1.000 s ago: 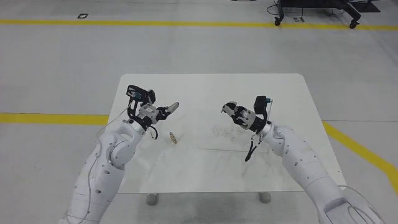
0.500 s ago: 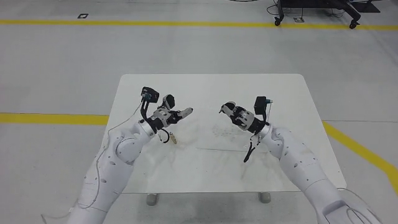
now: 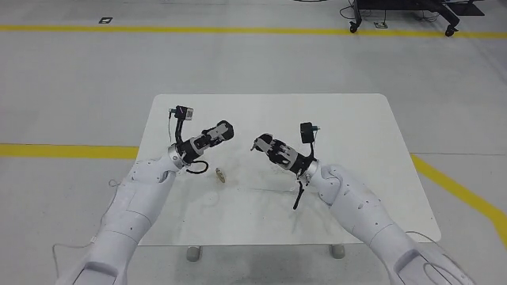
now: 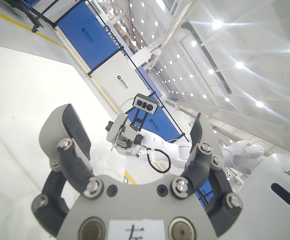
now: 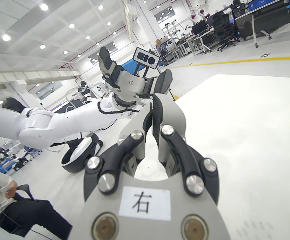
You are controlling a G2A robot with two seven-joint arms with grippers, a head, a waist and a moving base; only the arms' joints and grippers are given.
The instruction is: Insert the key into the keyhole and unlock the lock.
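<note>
A small brass-coloured object [image 3: 221, 176] lies on the white table [image 3: 348, 127], too small to tell whether it is the lock or the key. My left gripper [image 3: 224, 131] hovers just behind it, tilted upward. In the left wrist view its jaws stand wide open [image 4: 135, 123] with nothing between them. My right gripper [image 3: 257, 141] is a short way to the right of the left one, facing it. Its pads [image 5: 157, 116] are pressed together, and I see a small thin thing held between them. Each wrist view shows the other gripper close ahead.
The table's right half and front strip are bare white surface. A black cable [image 3: 298, 196] hangs from my right forearm over the table. Beyond the table's edges is grey floor with yellow lines [image 3: 238, 29].
Both grippers have moved inward toward the table's middle and now face each other closely. The left gripper has tilted upward. The brass object has not moved.
</note>
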